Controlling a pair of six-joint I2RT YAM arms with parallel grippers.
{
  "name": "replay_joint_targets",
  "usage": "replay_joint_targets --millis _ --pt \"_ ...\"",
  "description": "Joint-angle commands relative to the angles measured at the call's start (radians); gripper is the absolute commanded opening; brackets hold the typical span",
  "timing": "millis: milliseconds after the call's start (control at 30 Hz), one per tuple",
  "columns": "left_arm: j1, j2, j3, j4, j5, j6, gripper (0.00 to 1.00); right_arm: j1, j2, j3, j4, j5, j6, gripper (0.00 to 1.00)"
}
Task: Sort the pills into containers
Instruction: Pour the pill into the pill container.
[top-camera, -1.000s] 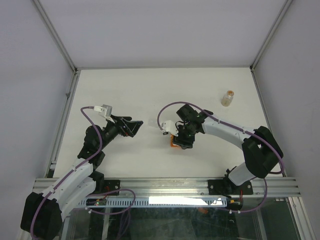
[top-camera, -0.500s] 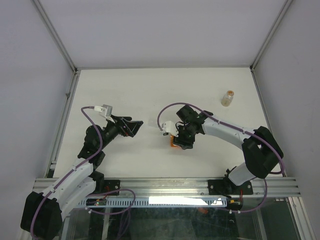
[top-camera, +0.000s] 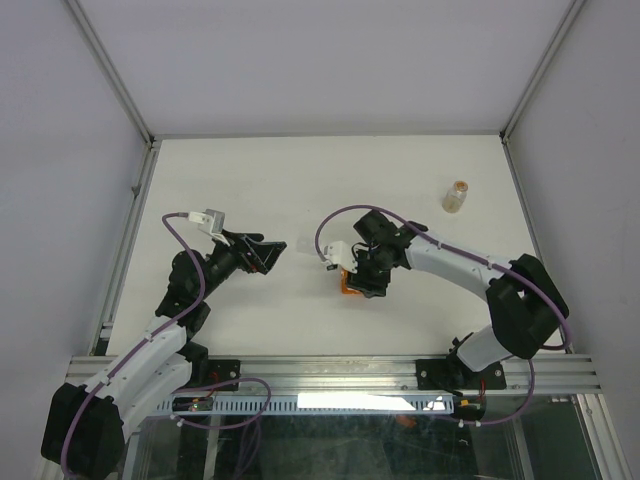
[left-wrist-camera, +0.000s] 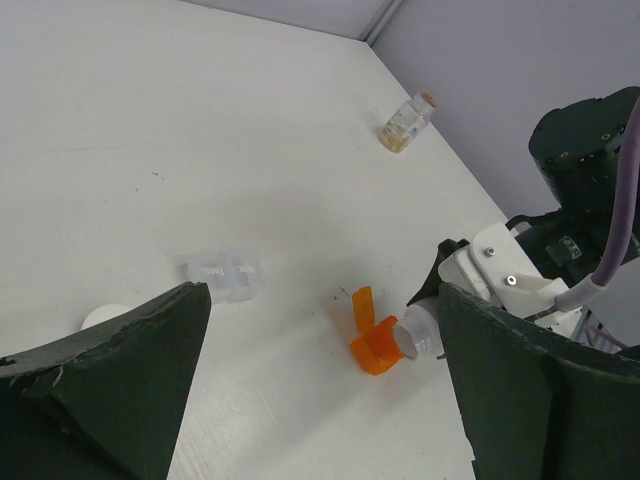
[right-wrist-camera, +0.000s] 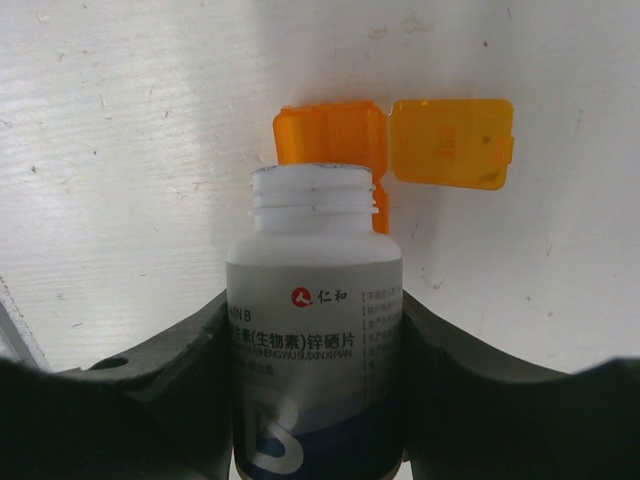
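Note:
My right gripper is shut on a white bottle with a dark band and no cap. The bottle is tipped, its mouth right at a stubby orange cup whose flip lid stands open. This cup rests on the table at centre, with the right gripper over it. No pills show in any view. A clear vial stands at the far right. My left gripper hovers open left of centre, with nothing between its fingers.
A small clear two-compartment box and a white round cap lie on the table near my left gripper. The vial stands alone toward the back right. Metal frame posts and white walls border the tabletop.

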Motion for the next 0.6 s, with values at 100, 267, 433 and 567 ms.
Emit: replay_joint_targets --millis 100,267,433,567 --pt "0.006 0.000 0.027 0.045 0.017 0.022 0.99 0.001 -0.030 0.052 -0.032 -0.011 0.012 0.00" --pt "0.007 0.002 0.029 0.043 0.018 0.022 0.99 0.003 -0.025 0.054 -0.034 -0.032 0.008 0.00" --pt "0.007 0.004 0.028 0.047 0.016 0.021 0.99 0.004 -0.018 0.047 -0.032 -0.032 0.008 0.00" --pt "0.006 0.006 0.027 0.051 0.014 0.019 0.99 0.005 -0.040 -0.003 0.048 0.035 -0.003 0.00"
